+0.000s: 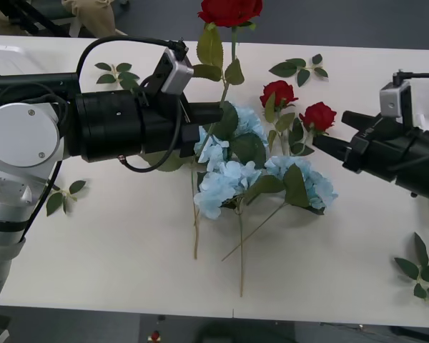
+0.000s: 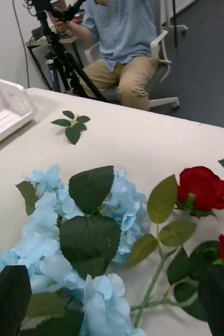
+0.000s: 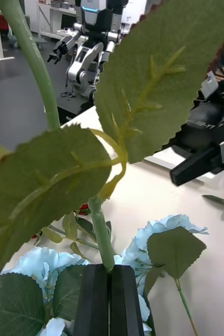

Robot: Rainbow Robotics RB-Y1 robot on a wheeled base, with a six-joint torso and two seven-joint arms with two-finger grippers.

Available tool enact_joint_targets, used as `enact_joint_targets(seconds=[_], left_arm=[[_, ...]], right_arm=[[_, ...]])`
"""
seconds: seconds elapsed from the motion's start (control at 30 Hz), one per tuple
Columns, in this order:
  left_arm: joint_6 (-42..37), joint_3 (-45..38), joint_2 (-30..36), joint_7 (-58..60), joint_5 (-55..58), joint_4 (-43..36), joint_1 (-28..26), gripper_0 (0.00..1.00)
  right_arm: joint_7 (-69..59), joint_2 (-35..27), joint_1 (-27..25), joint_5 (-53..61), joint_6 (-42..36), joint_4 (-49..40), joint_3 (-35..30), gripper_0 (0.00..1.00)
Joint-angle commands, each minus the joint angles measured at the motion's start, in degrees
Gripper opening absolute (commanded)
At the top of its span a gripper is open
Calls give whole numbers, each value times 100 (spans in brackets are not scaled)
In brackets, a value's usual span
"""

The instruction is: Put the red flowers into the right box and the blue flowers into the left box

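Red rose (image 1: 230,10) is being lifted: your left end effector (image 3: 110,273) is pinching its stem, bloom up above the blue flowers (image 1: 225,182) on the counter (image 1: 129,236). Next, you're carrying it rightward to the right box. Right end effector (image 2: 112,304) is hovering, fingers spread, holding nothing.

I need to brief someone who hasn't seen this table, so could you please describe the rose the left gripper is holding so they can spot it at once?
Start at the pile of blue flowers mid-table, where the left gripper is shut on a green stem. Follow that stem to the far table edge: its red rose stands well apart from the two smaller-looking roses beside the right gripper.
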State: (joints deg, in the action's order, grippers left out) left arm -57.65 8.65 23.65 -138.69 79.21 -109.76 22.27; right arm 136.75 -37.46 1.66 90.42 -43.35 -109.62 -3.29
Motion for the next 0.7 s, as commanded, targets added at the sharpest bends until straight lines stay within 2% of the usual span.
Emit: enact_joint_targets(seconds=[0.03,0.47,0.7], left_arm=[[43,49,-18,-440,15,-80,190,0],[43,49,-18,-440,15,-80,190,0],[43,49,-18,-440,15,-80,190,0]], right_arm=[[300,-86,195,90,2,-6,206,94],[757,-411,195,345,99,-6,1067,98],[1372,-622,195,819,916,-6,1806,98]])
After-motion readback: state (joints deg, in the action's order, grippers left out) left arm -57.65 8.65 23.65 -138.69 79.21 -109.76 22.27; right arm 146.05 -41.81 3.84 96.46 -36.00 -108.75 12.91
